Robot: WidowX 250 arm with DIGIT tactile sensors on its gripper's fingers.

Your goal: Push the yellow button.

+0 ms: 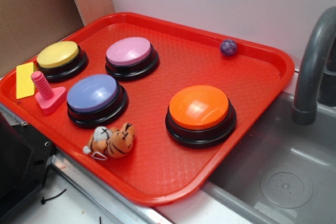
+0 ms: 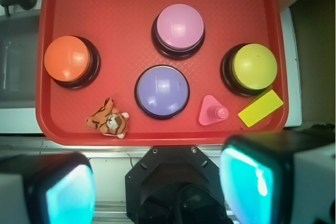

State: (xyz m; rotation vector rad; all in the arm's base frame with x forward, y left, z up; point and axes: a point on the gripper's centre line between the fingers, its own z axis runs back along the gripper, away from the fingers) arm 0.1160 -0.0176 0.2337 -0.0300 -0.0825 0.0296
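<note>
Untouched — yellow button [image 2: 254, 66] (tray [image 2: 131, 24]).

Tray [image 1: 173, 61]: red plastic, a fine pebbled texture is seen, with a dull sheen.
Yellow button [image 1: 58, 54]: smooth plastic dome, softly glossy, on a shiny black plastic base.
Pink button [image 1: 129, 51]: smooth, satin plastic.
Blue button [image 1: 93, 93]: glossy plastic, highlights are reflected.
Orange button [image 1: 199, 106]: glossy, smooth plastic.
Tiger toy [image 1: 111, 141]: plush, fuzzy cloth.
Pink bolt [image 1: 46, 94]: matt plastic, ridged shaft.
Yellow block [image 1: 24, 80]: flat, matt.
Small ball [image 1: 228, 48]: purple, marbled, shiny.
Sink [image 1: 278, 171]: grey, smooth, matt.
</note>
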